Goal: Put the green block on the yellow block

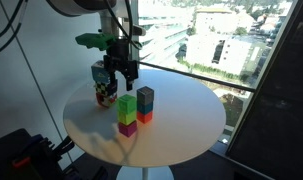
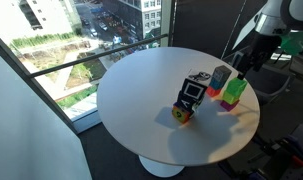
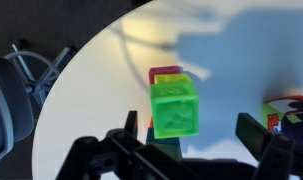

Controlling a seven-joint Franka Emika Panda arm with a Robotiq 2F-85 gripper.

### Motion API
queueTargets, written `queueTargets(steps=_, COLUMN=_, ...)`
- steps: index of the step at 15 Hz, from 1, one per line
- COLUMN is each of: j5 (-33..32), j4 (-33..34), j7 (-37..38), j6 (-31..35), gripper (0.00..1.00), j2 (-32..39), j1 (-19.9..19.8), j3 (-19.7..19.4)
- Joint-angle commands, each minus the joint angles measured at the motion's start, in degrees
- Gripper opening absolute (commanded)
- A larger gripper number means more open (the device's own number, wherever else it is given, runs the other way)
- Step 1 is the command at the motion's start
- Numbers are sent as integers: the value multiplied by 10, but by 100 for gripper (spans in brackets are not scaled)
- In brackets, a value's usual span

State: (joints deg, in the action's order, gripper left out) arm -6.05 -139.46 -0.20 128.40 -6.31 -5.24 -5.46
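Note:
The green block (image 1: 126, 102) sits on top of the yellow block (image 1: 126, 116), which rests on a magenta cube (image 1: 126, 129). The stack also shows in an exterior view (image 2: 234, 90). My gripper (image 1: 121, 80) hangs just above the stack, open and empty. In the wrist view the green block (image 3: 176, 107) lies between the spread fingers (image 3: 191, 130), nearer one finger and touching neither. The yellow block shows just beyond it there. A magenta edge (image 3: 167, 72) shows beyond it.
A dark grey cube (image 1: 145, 97) stands on a blue cube, which rests on an orange-red cube (image 1: 144, 116) right beside the stack. A stack of larger printed blocks (image 1: 103, 85) sits behind, and also shows in an exterior view (image 2: 191, 96). The round white table (image 1: 181, 130) stands by a window.

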Motion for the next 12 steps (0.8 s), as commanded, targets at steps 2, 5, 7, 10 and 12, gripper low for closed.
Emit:
queueTargets(steps=2, j5=-16, j4=9, j7=-14, j6=-70, gripper=100, j2=-44, j1=-3, j3=2)
queueTargets(steps=5, j5=-25, j4=10, j7=-13, j6=-104, gripper=100, j2=-68, j1=-3, j3=3)
queueTargets(steps=7, j5=-30, j4=10, j7=-11, j6=-127, gripper=100, j2=-84, j1=-4, j3=3)
queueTargets(steps=10, j5=-36, j4=11, j7=-7, j6=-154, gripper=100, j2=-108, j1=-5, j3=4)
queueTargets(steps=12, j5=-36, j4=13, j7=-7, j6=-169, gripper=100, j2=-122, j1=-5, j3=3)
